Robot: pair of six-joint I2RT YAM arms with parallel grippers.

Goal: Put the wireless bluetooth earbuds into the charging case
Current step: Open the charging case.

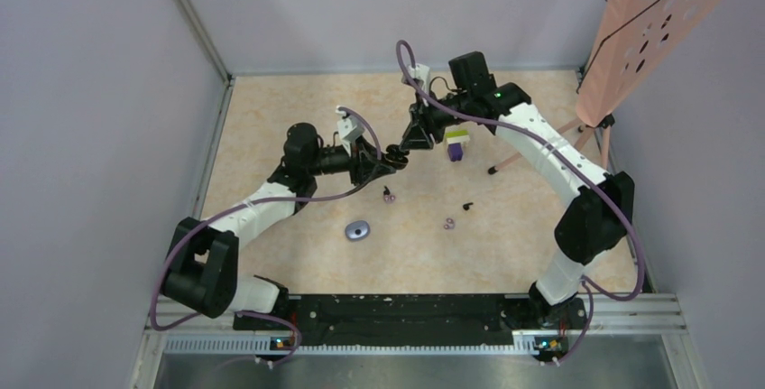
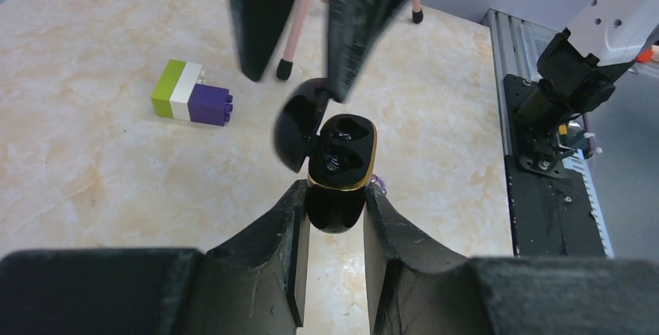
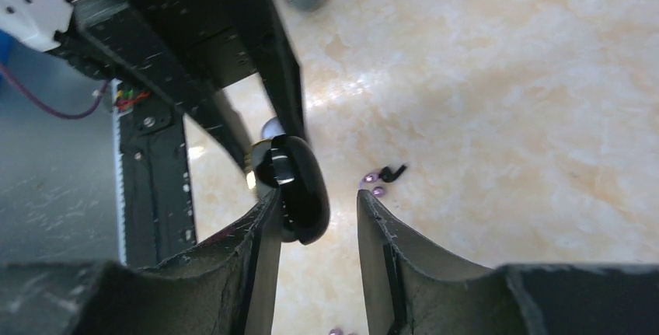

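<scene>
**Case gripped open; earbuds outside**

Left gripper (image 2: 336, 193) pinches the black charging case (image 2: 339, 165), lid (image 2: 294, 134) swung up. Right gripper (image 3: 319, 203) stands spread, one finger against that lid. Loose on the table (image 1: 505, 249): purple earbud (image 1: 389, 195), second purple earbud (image 1: 449, 223), black earbud (image 1: 467, 205).

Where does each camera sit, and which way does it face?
Top external: fixed above and behind the arms, looking down at the table; both arms show.
Left wrist: rides the left arm, looking past the left gripper, shut on the charging case.
Right wrist: rides the right arm, looking past the open right gripper toward the table.
Shared: both wrist views show the charging case.
</scene>
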